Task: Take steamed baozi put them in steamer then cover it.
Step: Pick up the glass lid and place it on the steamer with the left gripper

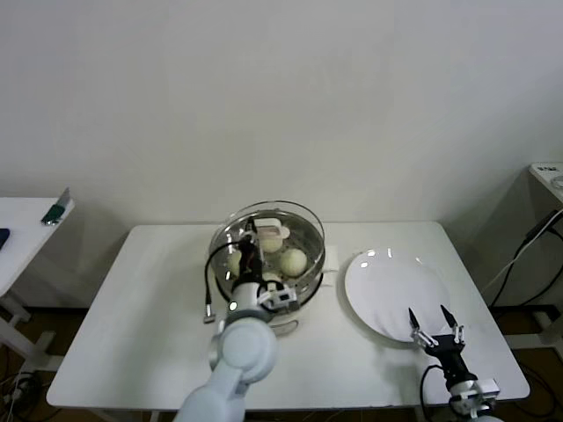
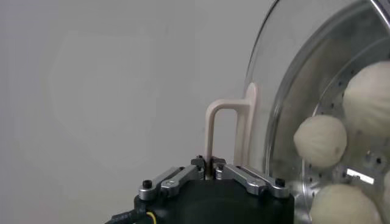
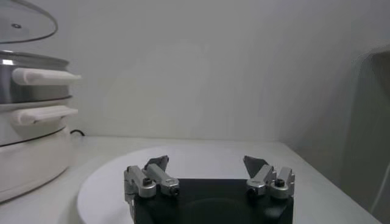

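Observation:
The shiny steamer (image 1: pixel 306 237) stands at the table's middle with cream-white baozi (image 1: pixel 294 260) inside; through the glass I see several baozi (image 2: pixel 320 140) on its perforated bottom. The clear glass cover (image 1: pixel 273 215) hangs tilted just above the steamer. My left gripper (image 1: pixel 260 255) is shut on the cover's cream handle (image 2: pixel 214 131), seen pinched between the jaws of the left gripper (image 2: pixel 210 168). My right gripper (image 1: pixel 434 323) stands open at the near edge of the white plate, and the right gripper (image 3: pixel 207 163) holds nothing.
A flat white plate (image 1: pixel 391 286) lies right of the steamer. The steamer's white side handles (image 3: pixel 46 76) and cooker base (image 3: pixel 30 158) show in the right wrist view. A side table (image 1: pixel 26 224) with small items is far left; cables hang at the right.

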`<move>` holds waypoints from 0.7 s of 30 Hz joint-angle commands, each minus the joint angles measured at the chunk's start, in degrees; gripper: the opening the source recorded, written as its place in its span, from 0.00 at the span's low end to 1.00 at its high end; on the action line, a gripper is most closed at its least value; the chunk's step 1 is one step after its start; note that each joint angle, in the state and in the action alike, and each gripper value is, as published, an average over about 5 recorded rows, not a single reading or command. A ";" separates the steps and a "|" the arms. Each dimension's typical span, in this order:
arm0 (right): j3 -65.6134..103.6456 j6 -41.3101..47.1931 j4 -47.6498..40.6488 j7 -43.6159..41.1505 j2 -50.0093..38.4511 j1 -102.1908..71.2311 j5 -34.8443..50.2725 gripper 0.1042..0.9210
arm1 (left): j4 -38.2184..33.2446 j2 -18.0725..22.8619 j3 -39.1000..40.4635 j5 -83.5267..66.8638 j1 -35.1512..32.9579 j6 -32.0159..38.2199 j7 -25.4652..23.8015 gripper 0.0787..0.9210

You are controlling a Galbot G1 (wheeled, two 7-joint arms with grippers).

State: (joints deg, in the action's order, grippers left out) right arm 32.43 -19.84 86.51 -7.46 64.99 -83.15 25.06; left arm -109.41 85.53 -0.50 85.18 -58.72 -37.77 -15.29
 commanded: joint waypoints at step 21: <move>0.21 -1.66 -0.98 0.16 1.45 0.28 -0.56 0.88 | 6.79 2.96 0.48 5.92 -0.29 0.18 1.44 0.09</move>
State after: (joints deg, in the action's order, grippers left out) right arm 32.52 -21.34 85.42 -7.34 66.19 -82.79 24.66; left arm -103.92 88.35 -0.10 90.41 -59.28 -37.69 -14.20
